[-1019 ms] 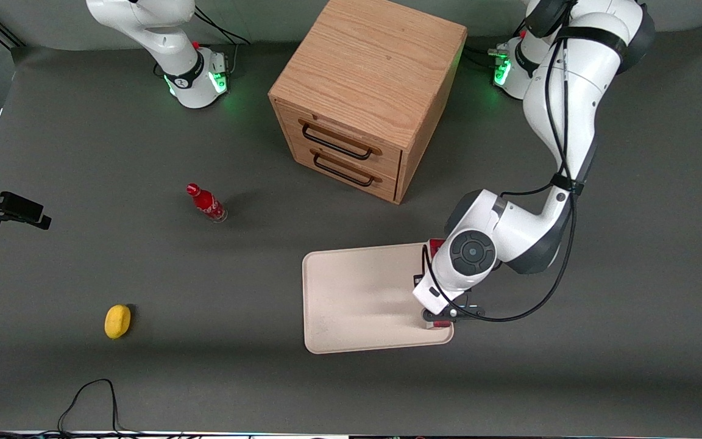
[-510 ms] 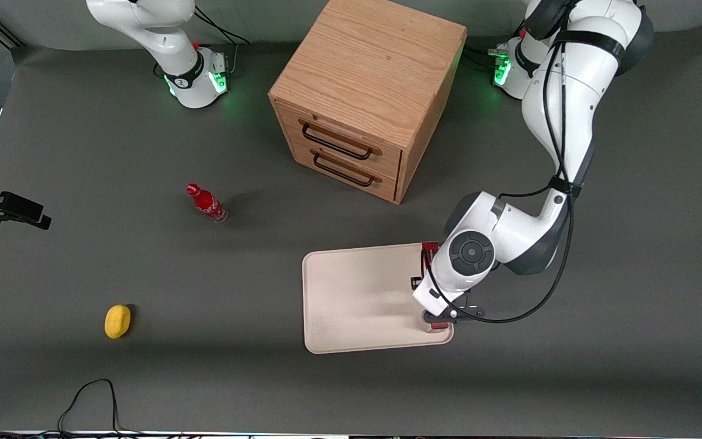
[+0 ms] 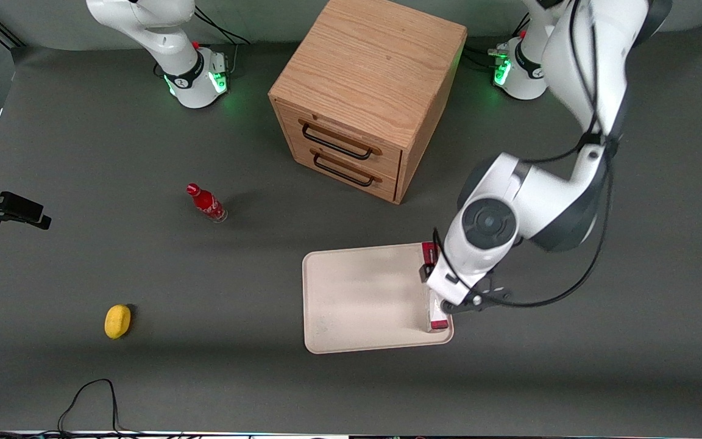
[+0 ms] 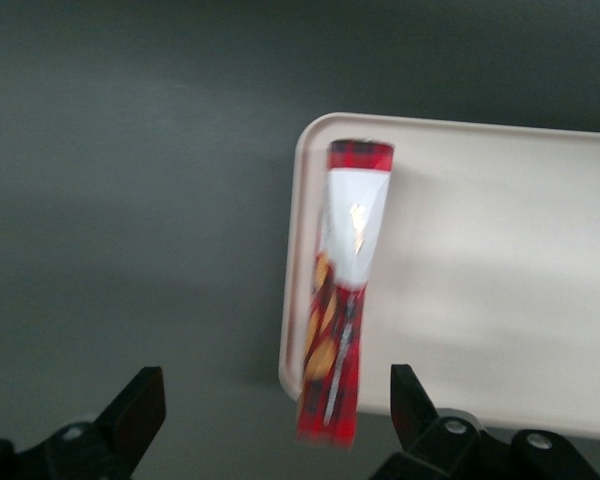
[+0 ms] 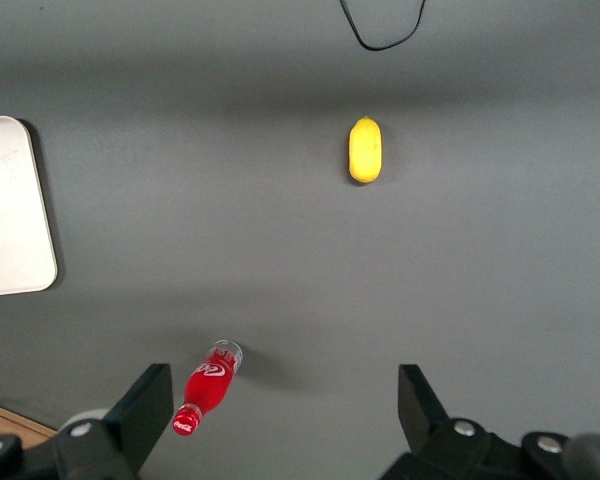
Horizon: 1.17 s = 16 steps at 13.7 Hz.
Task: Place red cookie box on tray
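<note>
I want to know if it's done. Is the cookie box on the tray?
Yes. The box lies on the tray along its rim, with the open gripper above it, apart.

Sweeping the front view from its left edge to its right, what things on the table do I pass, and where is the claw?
Yellow object → red bottle → wooden cabinet → tray → red cookie box, lying along the tray's edge. The claw hangs open above the box, apart from it.
</note>
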Available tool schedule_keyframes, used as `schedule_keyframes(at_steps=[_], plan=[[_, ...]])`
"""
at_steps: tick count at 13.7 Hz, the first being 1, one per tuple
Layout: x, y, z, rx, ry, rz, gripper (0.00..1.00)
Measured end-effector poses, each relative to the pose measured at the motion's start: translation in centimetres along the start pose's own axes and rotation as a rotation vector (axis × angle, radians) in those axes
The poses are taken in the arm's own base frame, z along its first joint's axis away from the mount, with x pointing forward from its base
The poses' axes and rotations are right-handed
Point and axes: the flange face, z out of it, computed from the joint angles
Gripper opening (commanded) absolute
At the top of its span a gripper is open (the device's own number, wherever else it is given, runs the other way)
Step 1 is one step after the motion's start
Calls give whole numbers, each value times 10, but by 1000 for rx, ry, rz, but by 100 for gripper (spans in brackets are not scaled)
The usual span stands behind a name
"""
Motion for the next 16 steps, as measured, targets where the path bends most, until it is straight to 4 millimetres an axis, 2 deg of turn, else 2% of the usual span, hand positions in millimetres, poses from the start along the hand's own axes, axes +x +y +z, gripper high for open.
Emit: schedule_keyframes(at_steps=[2,3,5,9,11,14,16], plan=[[-27,-27,-72,34,-20,-20,100],[-37,-43,-98,50,-26,-36,100],[-37,-77,-129,43,-27,-81,100],[-16,-143,-139,14,-84,-23,100],[-5,-186,-141,12,-101,60,100],[6,-266,-147,4,-113,202,100],[7,-297,-151,0,-111,246,100]])
